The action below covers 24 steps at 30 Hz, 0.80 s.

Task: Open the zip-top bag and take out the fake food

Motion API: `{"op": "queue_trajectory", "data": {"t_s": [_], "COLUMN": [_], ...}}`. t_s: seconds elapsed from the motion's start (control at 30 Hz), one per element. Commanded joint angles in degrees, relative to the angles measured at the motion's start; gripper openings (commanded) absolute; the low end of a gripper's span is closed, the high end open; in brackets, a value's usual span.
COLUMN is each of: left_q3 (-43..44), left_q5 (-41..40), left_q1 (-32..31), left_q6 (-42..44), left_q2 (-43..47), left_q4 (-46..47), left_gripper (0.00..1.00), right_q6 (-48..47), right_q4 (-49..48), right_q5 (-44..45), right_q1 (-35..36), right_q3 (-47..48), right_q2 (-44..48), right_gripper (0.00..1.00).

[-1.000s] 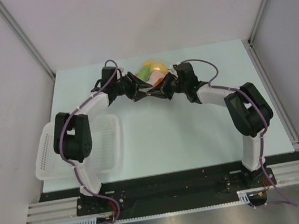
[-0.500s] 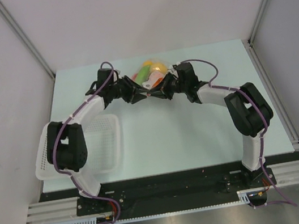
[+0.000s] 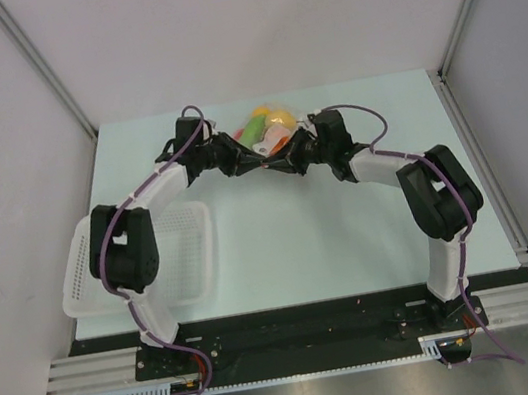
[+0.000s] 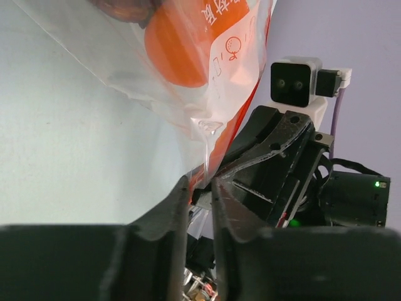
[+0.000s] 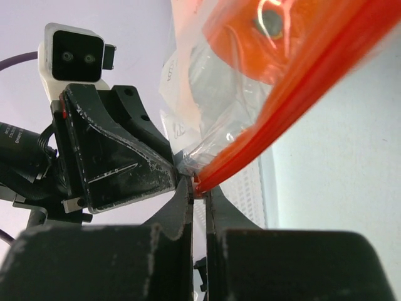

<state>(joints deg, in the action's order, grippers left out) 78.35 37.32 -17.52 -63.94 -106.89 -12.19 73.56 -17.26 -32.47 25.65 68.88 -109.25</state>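
The zip-top bag lies at the far middle of the table with the fake food inside, its zip edge turned toward the arms. The left gripper is closed on the clear film of one lip, and the right gripper is clamped on the red-orange strip directly opposite. To part the seal cleanly, the two should probably draw straight apart, evenly and low, gripping firmly enough that the thin film does not slip free.
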Motion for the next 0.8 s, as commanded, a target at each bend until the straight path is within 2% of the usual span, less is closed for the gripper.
{"op": "queue_trajectory", "data": {"t_s": [0.0,0.13,0.17,0.43,0.77], "left_q3": [2.8,2.8,3.0,4.0,-1.7], "left_q5": [-0.8,-0.8,-0.7,-1.5,0.7], "left_q1": [0.2,0.3,0.3,0.3,0.8], "left_q6": [1.5,1.7,1.9,5.1,4.4], "left_q2": [-1.1,-1.6,-1.7,-1.5,3.1], "left_q4": [-1.3,-1.0,-1.2,-3.3,1.1], "left_gripper": [0.13,0.07,0.0,0.0,0.0], "right_q6": [0.5,0.8,1.0,0.5,-1.2], "right_q4": [-4.5,-4.5,-4.6,-3.4,1.0], "right_q5": [-2.1,-2.2,-2.4,-2.4,-1.1], "right_q1": [0.4,0.4,0.4,-1.2,-5.0], "right_q3": [0.6,0.6,0.6,0.6,0.5], "right_q2": [1.2,1.4,1.4,2.5,2.1], "right_gripper": [0.0,0.0,0.0,0.0,0.0]}}
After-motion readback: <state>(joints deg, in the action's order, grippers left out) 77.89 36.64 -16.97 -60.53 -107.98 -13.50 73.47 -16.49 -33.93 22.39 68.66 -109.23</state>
